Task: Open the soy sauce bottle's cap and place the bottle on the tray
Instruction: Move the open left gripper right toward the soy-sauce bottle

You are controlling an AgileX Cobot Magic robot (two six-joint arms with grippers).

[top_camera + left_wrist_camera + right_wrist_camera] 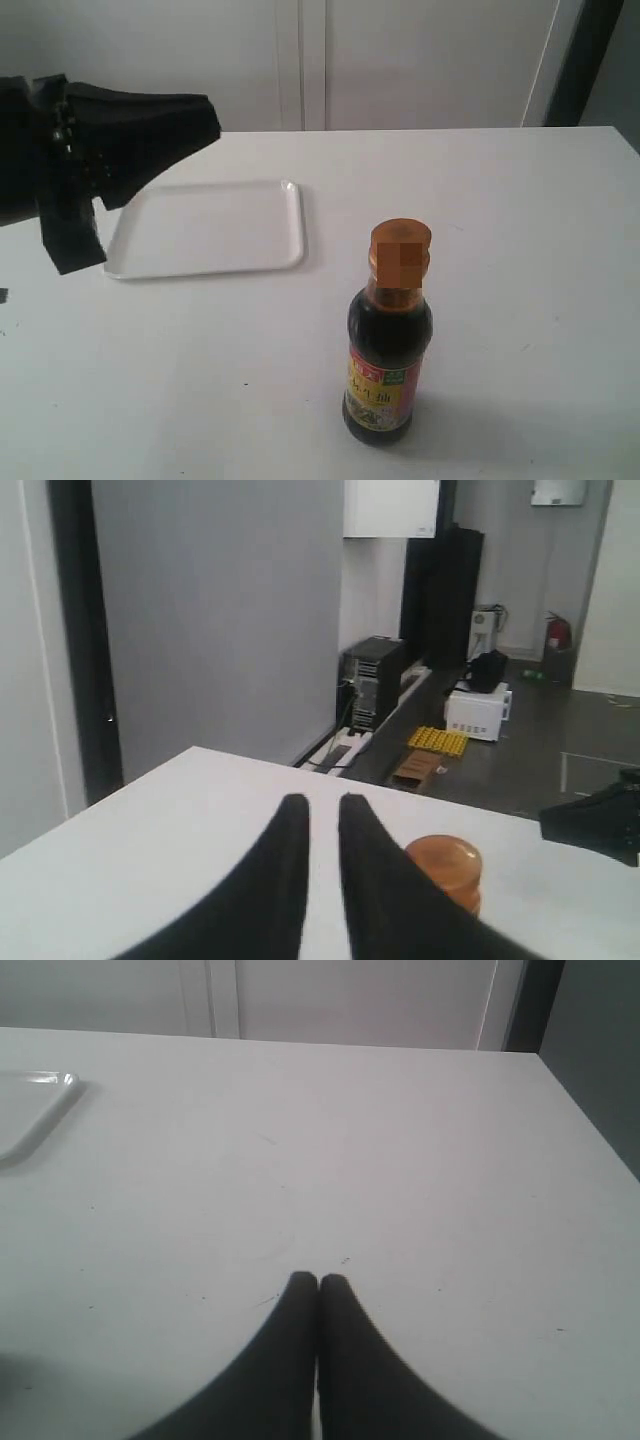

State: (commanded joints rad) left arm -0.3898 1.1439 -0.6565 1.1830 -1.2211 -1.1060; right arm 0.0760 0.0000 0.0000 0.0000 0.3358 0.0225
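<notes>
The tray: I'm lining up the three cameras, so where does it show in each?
Exterior: tray left of centre, behind the left gripper.
Left wrist: not in view.
Right wrist: only a corner at the left edge.
Shared landmark: the white table.

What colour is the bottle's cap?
Orange-gold cap, clearest in the exterior view.

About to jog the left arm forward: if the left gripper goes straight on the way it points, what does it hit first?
Probably nothing: the left gripper points over the table toward its far edge. The orange cap sits off to one side, though depth is unclear.
</notes>
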